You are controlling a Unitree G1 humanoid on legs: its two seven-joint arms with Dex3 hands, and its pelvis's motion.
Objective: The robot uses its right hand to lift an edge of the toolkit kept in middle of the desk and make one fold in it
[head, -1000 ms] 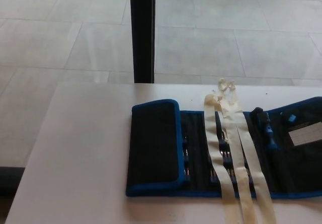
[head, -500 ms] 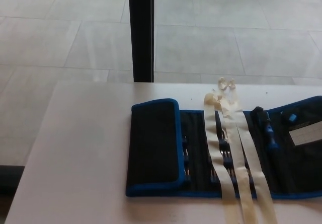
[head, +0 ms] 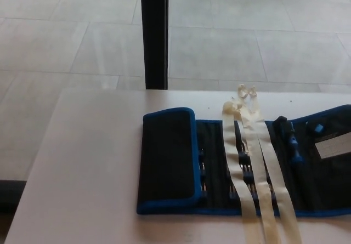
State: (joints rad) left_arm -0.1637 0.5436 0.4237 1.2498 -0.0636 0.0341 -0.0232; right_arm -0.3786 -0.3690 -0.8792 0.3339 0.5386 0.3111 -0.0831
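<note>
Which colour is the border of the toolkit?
Blue: the toolkit is black fabric with blue edging, shown clearly in the head view.

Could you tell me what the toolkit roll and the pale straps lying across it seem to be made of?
The toolkit roll looks like matte black woven fabric with blue stitched edging; it folds softly, with no gloss. The pale straps look like thin cream ribbon or cloth tape, flat and limp, crumpled at the far ends. Exact fibres can't be told.
</note>
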